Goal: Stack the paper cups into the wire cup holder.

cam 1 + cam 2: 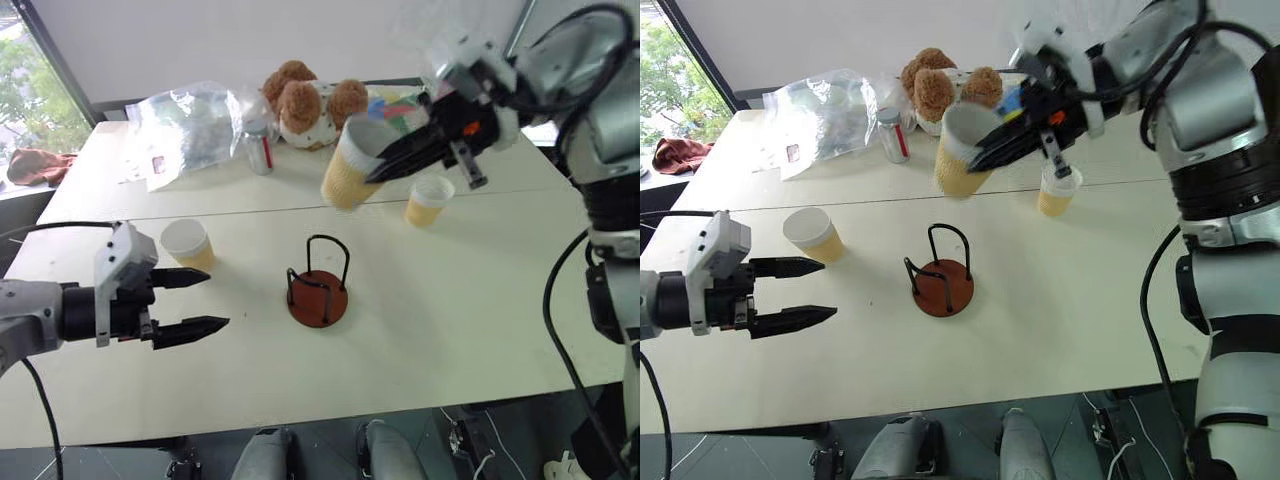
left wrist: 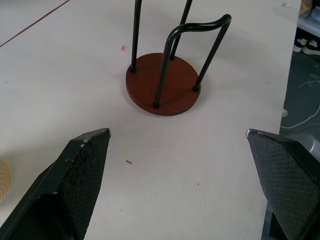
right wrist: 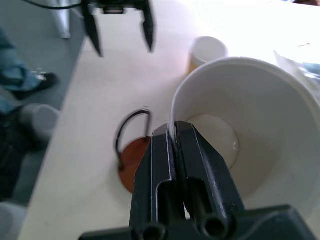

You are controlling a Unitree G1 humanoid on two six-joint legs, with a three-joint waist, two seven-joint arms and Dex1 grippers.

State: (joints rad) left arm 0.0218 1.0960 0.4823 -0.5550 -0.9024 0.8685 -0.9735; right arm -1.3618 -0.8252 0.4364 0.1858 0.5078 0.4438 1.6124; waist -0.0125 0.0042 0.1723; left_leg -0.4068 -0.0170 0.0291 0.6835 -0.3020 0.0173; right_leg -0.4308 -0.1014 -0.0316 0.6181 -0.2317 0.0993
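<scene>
My right gripper [image 1: 385, 168] is shut on the rim of a paper cup [image 1: 352, 162], which hangs tilted in the air above and behind the wire cup holder [image 1: 318, 285]. In the right wrist view the fingers pinch the cup's white wall [image 3: 260, 130], with the holder's red base [image 3: 134, 162] below. A second paper cup [image 1: 189, 243] stands on the table left of the holder. A third [image 1: 428, 200] stands at the back right. My left gripper [image 1: 205, 300] is open, well above the table, left of the holder and in front of the left cup.
At the back of the table lie a crumpled clear plastic bag [image 1: 190, 125], a small can [image 1: 259, 150] and a brown-and-white plush toy [image 1: 305, 100]. A seam [image 1: 250, 212] crosses the tabletop behind the holder.
</scene>
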